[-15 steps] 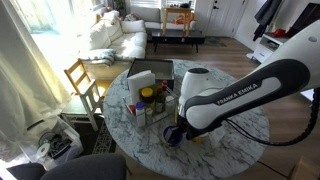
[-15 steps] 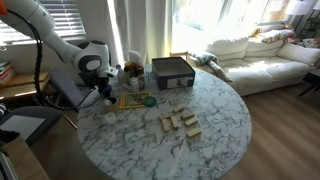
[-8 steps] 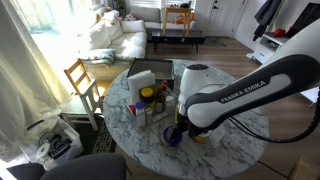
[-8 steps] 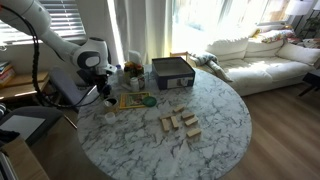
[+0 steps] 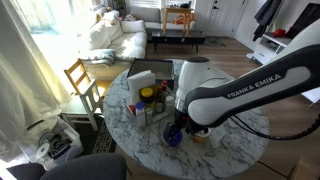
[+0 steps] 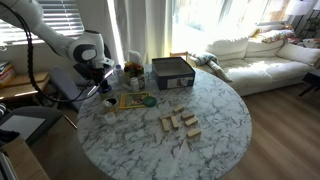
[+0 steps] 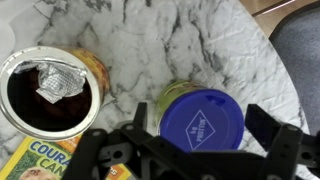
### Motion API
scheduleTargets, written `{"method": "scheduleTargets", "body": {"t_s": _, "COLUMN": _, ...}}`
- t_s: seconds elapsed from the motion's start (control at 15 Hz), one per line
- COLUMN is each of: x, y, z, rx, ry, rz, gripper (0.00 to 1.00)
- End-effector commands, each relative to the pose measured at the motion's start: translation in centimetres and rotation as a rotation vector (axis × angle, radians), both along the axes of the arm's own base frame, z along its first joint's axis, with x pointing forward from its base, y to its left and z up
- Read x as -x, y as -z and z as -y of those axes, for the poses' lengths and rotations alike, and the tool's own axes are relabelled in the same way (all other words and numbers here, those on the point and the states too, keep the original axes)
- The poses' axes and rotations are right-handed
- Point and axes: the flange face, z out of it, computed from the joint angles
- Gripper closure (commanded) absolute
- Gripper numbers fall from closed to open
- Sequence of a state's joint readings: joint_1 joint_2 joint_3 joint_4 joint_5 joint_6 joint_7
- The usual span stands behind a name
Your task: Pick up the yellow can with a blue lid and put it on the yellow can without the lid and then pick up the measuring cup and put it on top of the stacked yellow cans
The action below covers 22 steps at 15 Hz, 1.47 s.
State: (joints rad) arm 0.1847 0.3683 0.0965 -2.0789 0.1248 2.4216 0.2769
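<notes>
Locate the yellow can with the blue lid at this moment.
Wrist view: the blue-lidded yellow can stands on the marble table between the fingers of the gripper, right of the lidless yellow can.

In the wrist view, bare table (image 7: 170, 40) lies open from 12 to 3 o'clock of the blue-lid can (image 7: 200, 118). At its 9 o'clock the open can (image 7: 48, 95) stands near, leaving a narrow gap, and a yellow book (image 7: 35, 162) blocks 8 o'clock. The jaws straddle the blue-lid can with clearance on both sides.

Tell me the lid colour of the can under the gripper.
Bright blue lid, clearest in the wrist view.
</notes>
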Motion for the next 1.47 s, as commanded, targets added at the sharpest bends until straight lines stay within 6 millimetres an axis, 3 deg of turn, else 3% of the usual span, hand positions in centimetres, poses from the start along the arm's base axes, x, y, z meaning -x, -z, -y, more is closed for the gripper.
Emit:
{"method": "scheduleTargets", "body": {"t_s": 0.0, "x": 0.1, "y": 0.4, "z": -1.5, "rx": 0.019, "ry": -0.030, "rz": 0.007, "gripper": 0.00}}
{"method": "scheduleTargets", "body": {"t_s": 0.53, "x": 0.0, "y": 1.9, "z": -2.3, "rx": 0.139, "ry": -0.106, "rz": 0.032, "gripper": 0.00}}
{"method": "scheduleTargets", "body": {"t_s": 0.87, "x": -0.7, "y": 2.7, "z": -3.0, "rx": 0.118, "ry": -0.079, "rz": 0.048, "gripper": 0.00}}
{"method": "scheduleTargets", "body": {"t_s": 1.4, "x": -1.8, "y": 3.7, "z": -2.4, "rx": 0.113, "ry": -0.073, "rz": 0.052, "gripper": 0.00}}
